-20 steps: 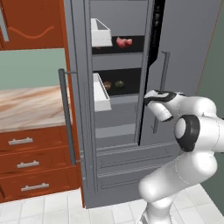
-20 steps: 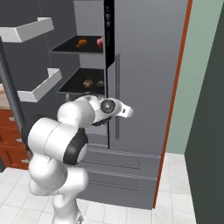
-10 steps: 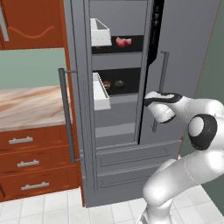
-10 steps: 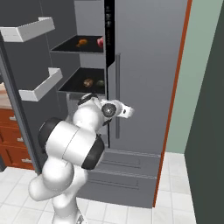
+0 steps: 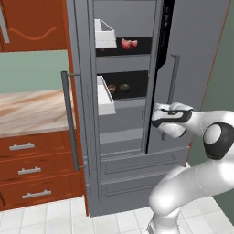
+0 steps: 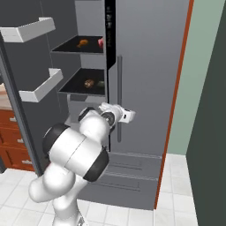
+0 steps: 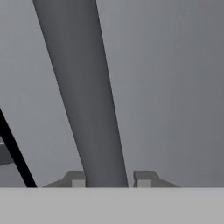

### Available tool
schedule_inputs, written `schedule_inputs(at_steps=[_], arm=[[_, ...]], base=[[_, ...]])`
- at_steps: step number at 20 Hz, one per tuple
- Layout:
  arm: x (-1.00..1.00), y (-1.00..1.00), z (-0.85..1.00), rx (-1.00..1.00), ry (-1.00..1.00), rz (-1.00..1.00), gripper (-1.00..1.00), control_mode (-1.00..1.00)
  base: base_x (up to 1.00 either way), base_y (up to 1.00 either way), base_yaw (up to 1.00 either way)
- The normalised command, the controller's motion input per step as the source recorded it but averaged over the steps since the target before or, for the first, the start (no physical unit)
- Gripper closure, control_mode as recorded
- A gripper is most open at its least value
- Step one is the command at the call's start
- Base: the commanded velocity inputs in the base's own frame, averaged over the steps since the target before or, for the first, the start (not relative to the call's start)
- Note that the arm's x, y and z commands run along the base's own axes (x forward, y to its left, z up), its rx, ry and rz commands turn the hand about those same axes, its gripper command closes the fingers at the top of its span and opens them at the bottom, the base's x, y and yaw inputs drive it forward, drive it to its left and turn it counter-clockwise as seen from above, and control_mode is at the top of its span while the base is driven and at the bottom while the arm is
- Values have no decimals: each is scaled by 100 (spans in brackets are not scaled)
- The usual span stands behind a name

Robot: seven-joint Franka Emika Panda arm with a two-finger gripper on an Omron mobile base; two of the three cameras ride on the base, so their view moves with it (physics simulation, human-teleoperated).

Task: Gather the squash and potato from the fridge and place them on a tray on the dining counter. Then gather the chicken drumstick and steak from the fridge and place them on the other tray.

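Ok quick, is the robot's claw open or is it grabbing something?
Gripper: shut on the right door handle of the fridge.

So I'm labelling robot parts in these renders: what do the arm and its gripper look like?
The arm is glossy white, built of rounded, bulbous segments with dark grey to black round caps at the joints. The gripper sits on a white hand with a dark band; its two fingers are small, blocky and dark grey. No cables or markings are visible.
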Motion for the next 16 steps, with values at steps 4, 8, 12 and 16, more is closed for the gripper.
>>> schedule_inputs(at_steps=[4,8,12,16], arm=[[-34,-17,54,0,33,0,100,-100],[-50,-25,38,-3,43,0,100,-100],[-51,-21,19,-8,42,0,100,-100],[-49,-26,11,-6,37,0,100,-100]], base=[[0,0,0],[0,0,0],[0,0,0],[0,0,0]])
